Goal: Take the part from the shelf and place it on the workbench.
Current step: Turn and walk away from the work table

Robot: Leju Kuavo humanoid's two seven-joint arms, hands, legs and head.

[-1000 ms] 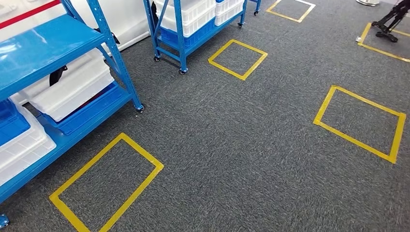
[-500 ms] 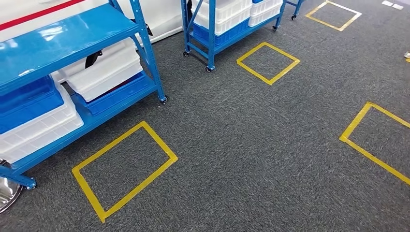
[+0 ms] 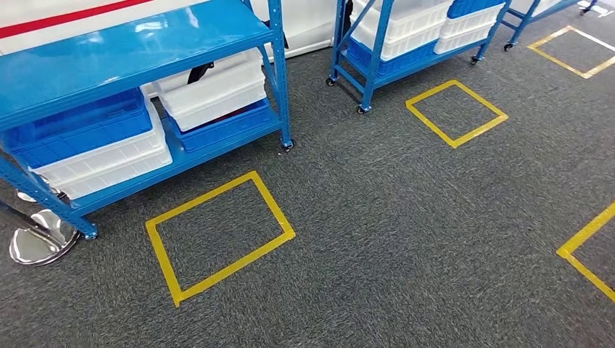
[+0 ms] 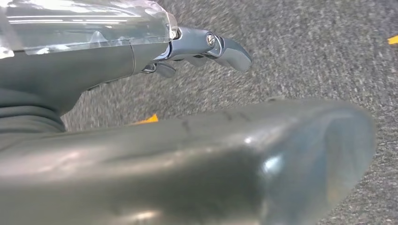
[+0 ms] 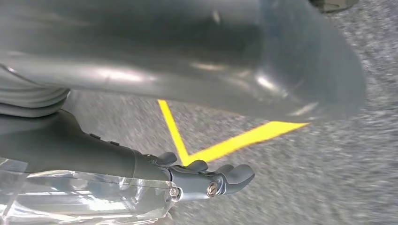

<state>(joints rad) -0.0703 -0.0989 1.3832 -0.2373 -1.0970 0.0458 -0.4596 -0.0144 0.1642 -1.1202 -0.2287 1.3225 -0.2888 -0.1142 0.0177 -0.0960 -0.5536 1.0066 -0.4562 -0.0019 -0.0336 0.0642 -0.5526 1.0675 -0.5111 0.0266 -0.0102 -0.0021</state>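
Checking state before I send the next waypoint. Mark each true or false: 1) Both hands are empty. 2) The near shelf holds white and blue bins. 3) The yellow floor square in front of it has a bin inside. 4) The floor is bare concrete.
1) True: the left hand and right hand hold nothing.
2) True: the near shelf carries white bins and a blue bin.
3) False: the yellow floor square encloses only carpet.
4) False: it is grey carpet.
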